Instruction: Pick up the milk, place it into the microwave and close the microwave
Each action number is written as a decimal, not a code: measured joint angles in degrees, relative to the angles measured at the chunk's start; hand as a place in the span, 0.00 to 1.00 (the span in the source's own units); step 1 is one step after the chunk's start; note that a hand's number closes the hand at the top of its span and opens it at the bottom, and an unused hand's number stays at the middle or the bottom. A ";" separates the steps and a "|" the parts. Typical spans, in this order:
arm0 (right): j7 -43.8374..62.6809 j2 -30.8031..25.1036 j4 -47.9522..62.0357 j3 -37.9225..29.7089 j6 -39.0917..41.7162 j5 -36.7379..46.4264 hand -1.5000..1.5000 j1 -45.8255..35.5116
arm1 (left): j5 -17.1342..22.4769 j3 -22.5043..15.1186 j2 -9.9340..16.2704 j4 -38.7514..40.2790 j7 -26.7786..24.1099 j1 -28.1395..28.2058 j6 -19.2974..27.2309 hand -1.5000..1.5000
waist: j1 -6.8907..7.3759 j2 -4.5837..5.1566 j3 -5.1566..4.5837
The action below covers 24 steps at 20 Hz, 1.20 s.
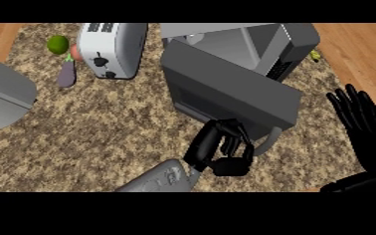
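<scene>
The grey microwave (pixel 294 40) stands at the back of the counter, right of centre. Its dark door (pixel 228 87) is swung partway out toward me, leaving a gap onto the pale inside (pixel 220 42). The door's curved handle (pixel 270 140) hangs at its near right corner. My left hand (pixel 220 152) is at the door's near edge, just left of the handle, fingers curled, with nothing visible in it. My right hand (pixel 358 114) rests open at the right edge, fingers up. A bit of the milk shows in the gap; the door hides most of the microwave's inside.
A white toaster (pixel 110 47) stands left of the microwave, with a green lime (pixel 58 45) and a purple eggplant (pixel 67 73) beside it. A grey rounded object (pixel 15 99) juts in at the left edge. Wooden surface (pixel 352 50) borders the counter on the right.
</scene>
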 measured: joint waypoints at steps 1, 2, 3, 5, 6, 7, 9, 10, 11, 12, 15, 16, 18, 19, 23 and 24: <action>0.52 -0.36 -0.64 0.21 0.75 -0.65 0.00 -0.20 | 0.99 0.11 -0.02 0.32 -0.27 -0.98 0.60 1.00 | -0.45 0.10 0.00; 0.85 -0.82 -1.25 0.31 1.55 -1.21 0.00 -0.08 | 1.88 0.27 -0.04 0.86 -0.64 -1.99 1.07 1.00 | -0.96 0.19 0.00; 1.33 -1.30 -1.84 0.18 2.04 -1.86 0.00 -0.29 | 2.91 0.52 -0.08 1.47 -0.87 -2.82 1.48 1.00 | -1.37 0.32 0.00; 2.08 -1.74 -2.79 0.31 2.86 -2.98 0.00 -0.74 | 4.89 1.18 -0.14 2.58 -0.92 -4.82 2.41 1.00 | -2.18 0.57 0.01; 2.39 -1.85 -3.22 0.34 3.14 -3.54 0.00 -0.97 | 5.82 1.52 -0.17 3.18 -1.00 -5.74 2.87 1.00 | -2.60 0.71 0.02; 2.55 -1.93 -3.63 0.41 3.52 -4.06 0.00 -0.91 | 6.76 1.96 -0.20 3.84 -0.91 -6.69 3.40 1.00 | -3.09 0.80 0.04; 3.28 -2.34 -4.52 0.55 4.31 -5.22 0.00 -0.98 | 8.61 2.86 -0.25 5.15 -0.87 -8.31 4.29 1.00 | -4.00 1.04 0.04; 3.57 -2.36 -4.89 0.69 4.54 -5.72 0.00 -1.14 | 9.45 3.28 -0.27 5.84 -0.77 -9.32 4.58 1.00 | -4.39 1.17 0.05; 3.92 -2.55 -5.06 0.70 4.85 -6.29 0.00 -1.32 | 10.42 3.80 -0.32 6.47 -0.56 -10.27 4.93 1.00 | -4.69 1.33 0.07; 4.26 -2.72 -5.43 0.66 5.09 -6.90 0.00 -1.34 | 11.27 4.36 -0.40 7.23 -0.75 -10.89 5.14 1.00 | -5.10 1.48 0.05; 5.07 -3.06 -6.12 0.72 5.83 -8.56 0.00 -1.60 | 14.24 6.86 -0.50 8.37 -1.96 -12.76 5.67 1.00 | -6.04 2.04 -0.03; 5.38 -3.20 -6.46 0.68 5.98 -9.18 0.00 -1.79 | 15.32 7.76 -0.49 8.58 -2.62 -13.15 5.69 1.00 | -6.28 2.18 -0.08; 6.03 -3.69 -6.77 0.51 6.30 -10.11 0.00 -1.97 | 17.25 9.43 -0.50 9.35 -3.81 -14.18 5.56 1.00 | -6.77 2.51 -0.12; 6.45 -3.78 -6.93 0.54 6.33 -10.61 0.00 -2.14 | 18.14 10.00 -0.50 9.76 -4.44 -14.58 5.51 1.00 | -6.92 2.63 -0.12; 7.65 -4.58 -7.91 0.39 6.65 -12.06 0.00 -2.56 | 21.09 12.02 -0.50 11.61 -6.70 -16.16 5.29 1.00 | -8.00 2.99 -0.11; 7.91 -4.85 -8.08 0.21 6.72 -12.47 0.00 -2.70 | 21.67 12.12 -0.51 11.77 -7.27 -16.21 5.09 1.00 | -8.11 3.01 -0.09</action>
